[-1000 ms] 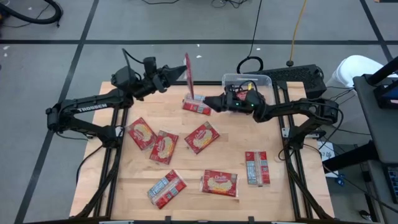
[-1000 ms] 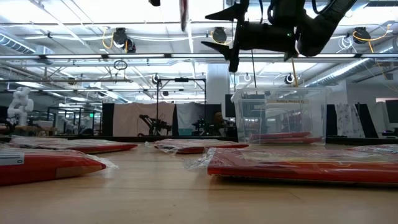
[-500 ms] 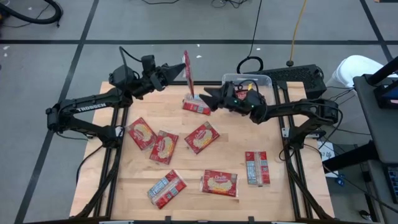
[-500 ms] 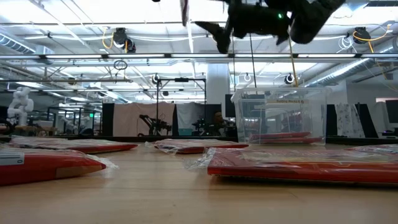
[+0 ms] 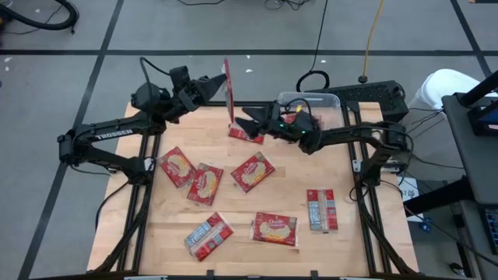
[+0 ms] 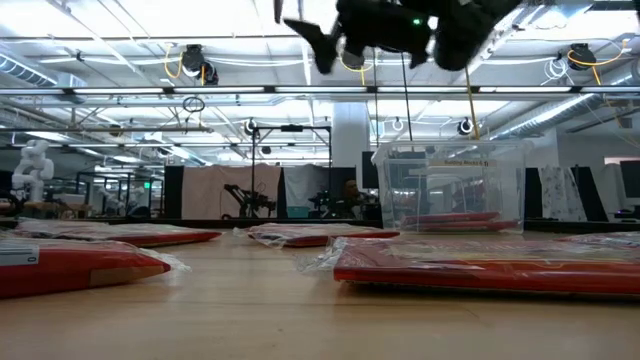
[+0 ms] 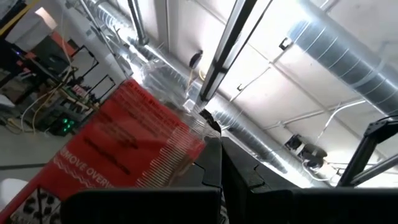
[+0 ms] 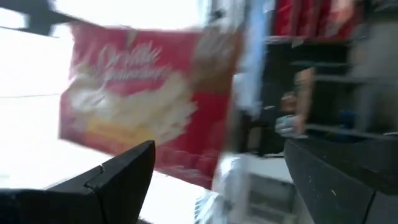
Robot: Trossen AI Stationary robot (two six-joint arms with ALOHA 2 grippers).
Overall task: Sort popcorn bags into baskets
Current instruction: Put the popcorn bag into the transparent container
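Note:
My left gripper (image 5: 215, 84) is up over the table's far edge, shut on a red popcorn packet (image 5: 228, 87) that shows edge-on in the high view and as a printed red face (image 7: 118, 146) in the left wrist view. My right gripper (image 5: 244, 122) is open beside it, just right of the held packet and above another packet (image 5: 247, 134) lying flat on the table. Its wrist view faces the held packet's popcorn picture (image 8: 140, 99). The clear tub (image 6: 450, 185) stands at the far right with red packets inside. Several more packets lie flat on the wood. My left gripper pinches the packet between its two fingers at the clear crimped seam (image 7: 186, 134) along one edge. The fingers come level from the table's left. The packet is lifted clear of the table and stands on edge, its faces turned left and right.
Loose packets lie at the left (image 5: 177, 166), (image 5: 205, 183), in the middle (image 5: 253, 171), and toward the near edge (image 5: 208, 236), (image 5: 274, 229), (image 5: 321, 210). The right arm partly covers the tub (image 5: 323, 99). Bare wood (image 5: 366, 194) shows along the right side.
My left gripper has carried the packet a little toward the table's left and far edge, still shut on it. My right gripper has risen and moved left from near the tub toward the held packet.

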